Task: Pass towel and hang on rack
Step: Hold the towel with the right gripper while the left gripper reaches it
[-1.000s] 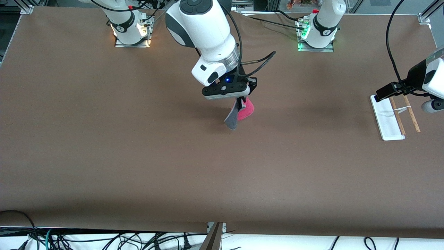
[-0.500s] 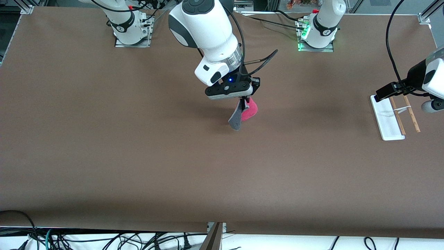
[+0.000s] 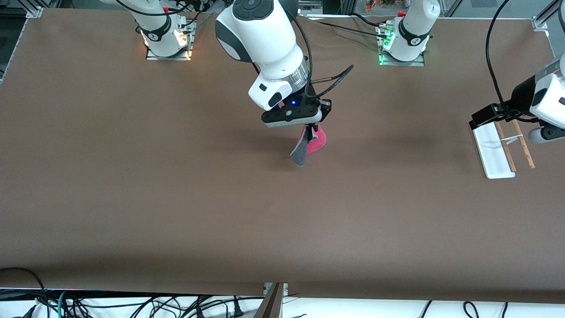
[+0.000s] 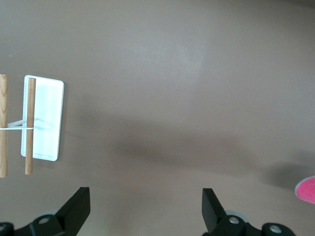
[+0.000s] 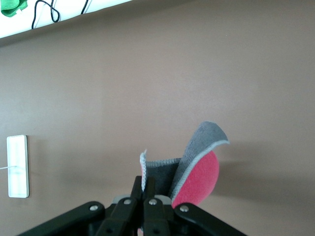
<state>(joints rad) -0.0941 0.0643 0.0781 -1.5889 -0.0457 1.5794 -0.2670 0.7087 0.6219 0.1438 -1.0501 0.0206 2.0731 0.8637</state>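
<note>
While the right gripper (image 3: 309, 131) hangs over mid-table clamped on the towel (image 3: 310, 145) — cloth dangling long-axis down — the left gripper (image 4: 144, 209) waits jaws apart by the rack (image 3: 501, 149), well apart toward the left arm's end.

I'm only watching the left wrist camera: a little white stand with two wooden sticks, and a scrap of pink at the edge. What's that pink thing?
Observer: It is the towel, dangling from the right gripper, which is shut on it over the middle of the table.
Operator: Is it pink all over?
Observer: No. The right wrist view shows a grey underside with pale edging.
Operator: Where is my camera's gripper?
Observer: The left gripper, open, hangs over the rack at the left arm's end.
</note>
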